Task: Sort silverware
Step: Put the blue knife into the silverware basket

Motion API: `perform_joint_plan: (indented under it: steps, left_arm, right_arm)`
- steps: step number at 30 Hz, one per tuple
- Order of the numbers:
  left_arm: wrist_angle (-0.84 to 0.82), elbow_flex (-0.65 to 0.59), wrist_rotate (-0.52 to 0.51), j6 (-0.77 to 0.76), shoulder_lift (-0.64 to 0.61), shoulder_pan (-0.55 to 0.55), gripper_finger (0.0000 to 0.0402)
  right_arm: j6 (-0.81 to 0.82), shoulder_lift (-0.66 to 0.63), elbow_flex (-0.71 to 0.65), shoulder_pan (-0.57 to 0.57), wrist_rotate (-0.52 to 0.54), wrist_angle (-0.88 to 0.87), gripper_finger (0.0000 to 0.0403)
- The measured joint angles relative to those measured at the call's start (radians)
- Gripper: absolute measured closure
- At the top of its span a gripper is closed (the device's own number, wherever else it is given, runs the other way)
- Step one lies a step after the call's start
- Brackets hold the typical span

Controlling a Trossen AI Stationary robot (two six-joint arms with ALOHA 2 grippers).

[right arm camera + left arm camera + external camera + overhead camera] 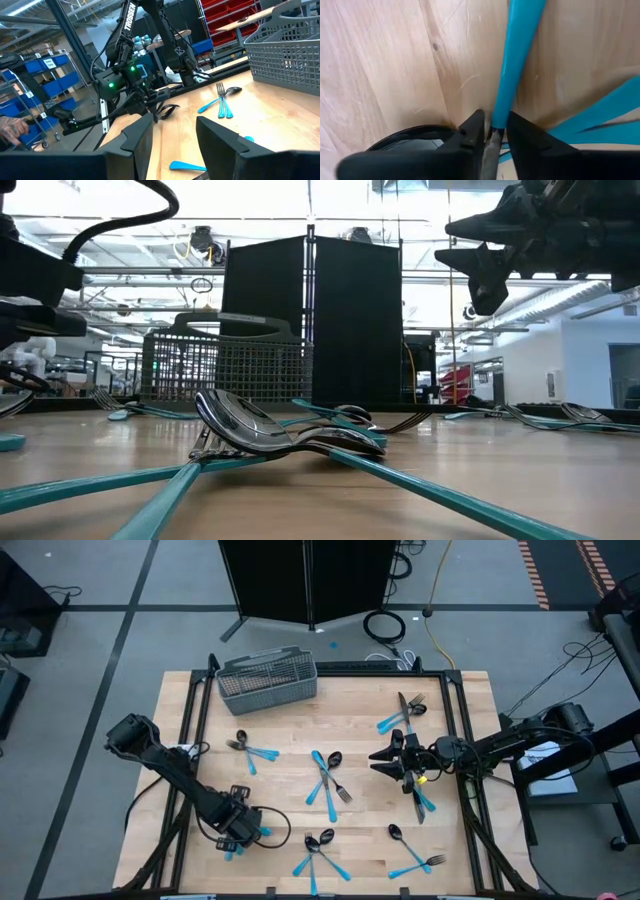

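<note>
The silverware lies in small heaps over the wooden table (290, 730): forks, spoons and knives with light-blue handles (328, 778). Near the front left corner my left gripper (240, 828) is down on the board. In the left wrist view its fingers (470, 132) are closing on the neck of one blue-handled utensil (517, 60), beside a dark spoon bowl (410, 140). My right gripper (385, 758) hovers above the right half of the table, open with nothing between its fingers (137, 137); it shows high in the low view (480, 255).
A grey wire-mesh basket (268, 678) stands at the back left edge. Other heaps lie at the left (250, 752), back right (400, 718), front middle (318, 852) and front right (415, 858). A knife (420, 798) lies under the right arm.
</note>
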Motion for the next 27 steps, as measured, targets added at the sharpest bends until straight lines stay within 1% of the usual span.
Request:
perform_joint_plan:
  steps: [7, 13, 19, 23, 27]
  left_arm:
    - [-0.002, 0.000, 0.014, 0.000, -0.001, 0.000, 0.0386]
    - [-0.019, 0.016, 0.038, 0.001, 0.000, 0.001, 0.0392]
    - [-0.104, 0.100, 0.044, 0.031, 0.001, 0.020, 0.0392]
    - [-0.189, 0.171, 0.005, 0.088, 0.001, 0.032, 0.0392]
    - [-0.323, 0.260, -0.083, 0.190, 0.000, 0.058, 0.0392]
  right_arm:
    - [0.000, 0.000, 0.000, 0.000, 0.000, 0.000, 0.0259]
    - [0.000, 0.000, 0.000, 0.000, 0.000, 0.001, 0.0259]
    - [0.000, 0.000, 0.000, 0.000, 0.000, 0.002, 0.0259]
    - [0.000, 0.000, 0.000, 0.000, 0.000, 0.002, 0.0259]
    - [0.000, 0.000, 0.000, 0.000, 0.000, 0.002, 0.0259]
